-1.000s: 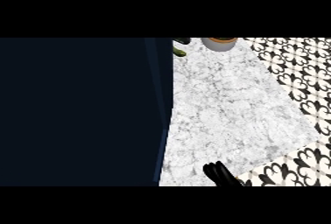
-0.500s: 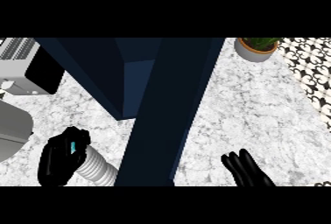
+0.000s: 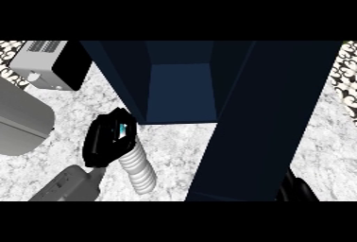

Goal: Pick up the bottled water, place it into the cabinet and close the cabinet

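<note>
The bottled water point(image 3: 140, 169) is a ribbed, pale bottle with a blue label near its top. It is held roughly upright over the marble counter, its top pointing up. My left hand point(image 3: 105, 141) is curled round its upper part and hides the cap. The dark blue cabinet point(image 3: 178, 90) stands open just up and right of that hand. Its door point(image 3: 258, 118) juts toward me. My right hand point(image 3: 298, 189) shows only as a black patch at the lower right, mostly behind the door.
A grey and black appliance point(image 3: 50, 64) sits at the back left. A large grey rounded object point(image 3: 20, 124) lies at the left edge. White marble counter point(image 3: 174, 151) spreads below the cabinet's opening. Patterned tiles point(image 3: 346, 80) show at the far right.
The view has swung left over the second. My left hand has come closer to the cabinet's opening with the bottle. The right hand has slipped mostly behind the open door.
</note>
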{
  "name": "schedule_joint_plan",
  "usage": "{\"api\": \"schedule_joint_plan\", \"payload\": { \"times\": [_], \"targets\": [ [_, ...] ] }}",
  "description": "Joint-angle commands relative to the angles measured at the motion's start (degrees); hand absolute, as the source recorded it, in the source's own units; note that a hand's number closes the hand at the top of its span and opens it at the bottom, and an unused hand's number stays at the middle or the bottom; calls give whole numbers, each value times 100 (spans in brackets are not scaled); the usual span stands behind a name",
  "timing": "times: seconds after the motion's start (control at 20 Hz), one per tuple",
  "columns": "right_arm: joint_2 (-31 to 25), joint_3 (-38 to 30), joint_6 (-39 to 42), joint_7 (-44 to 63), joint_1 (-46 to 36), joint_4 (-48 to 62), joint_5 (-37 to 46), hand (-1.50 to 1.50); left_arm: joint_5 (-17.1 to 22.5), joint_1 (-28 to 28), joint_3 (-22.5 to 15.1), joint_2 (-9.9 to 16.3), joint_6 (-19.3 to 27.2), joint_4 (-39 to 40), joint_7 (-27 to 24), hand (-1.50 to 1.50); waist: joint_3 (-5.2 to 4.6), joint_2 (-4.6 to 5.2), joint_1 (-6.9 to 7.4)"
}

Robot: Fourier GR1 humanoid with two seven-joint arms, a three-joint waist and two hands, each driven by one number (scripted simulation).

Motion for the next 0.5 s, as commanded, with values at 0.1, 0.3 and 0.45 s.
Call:
{"api": "schedule_joint_plan", "payload": {
  "times": [0.1, 0.3, 0.45],
  "targets": [
    [30, 369, -145, 90, 129, -216, 764, -150, -384, -799, 97, -620, 587, 35, 807, 150, 0, -4, 83],
    [-513, -115, 46, -138, 688, -822, 205, -150, -618, -1051, 315, -641, 471, 260, 1062, 150, 5, -2, 70],
    [-93, 308, -148, 24, 226, -378, 615, -150, -745, -1677, 583, -1109, 675, 702, 1234, 150, -1, 7, 69]
  ]
}}
